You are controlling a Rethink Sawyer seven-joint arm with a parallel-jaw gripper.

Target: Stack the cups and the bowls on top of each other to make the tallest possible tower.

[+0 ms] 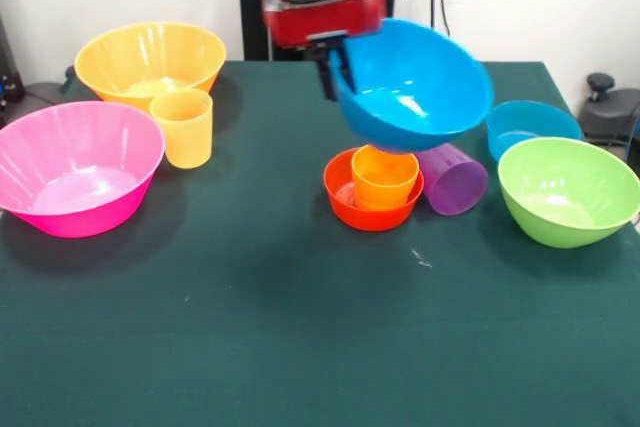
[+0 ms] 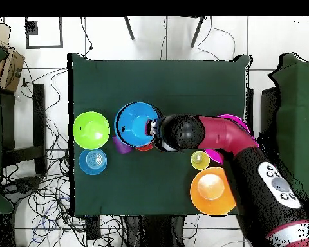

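Above orange cup (image 1: 385, 176) & red-orange bowl (image 1: 348, 194): fingers (image 1: 327, 74) w/ tilted blue bowl (image 1: 415, 87).

Front camera faces the robot; overhead looks down, sharing the table (image 1: 250, 347).

A table (image 1: 250, 347) with a dark green cloth top fills most of the front view. Behind it is a white wall, with black cables hanging at the upper right. From overhead, the table (image 2: 163, 77) sits on a pale tiled floor, with tangled black cables (image 2: 51, 193) beside it and a cardboard box (image 2: 9, 64) in one corner.
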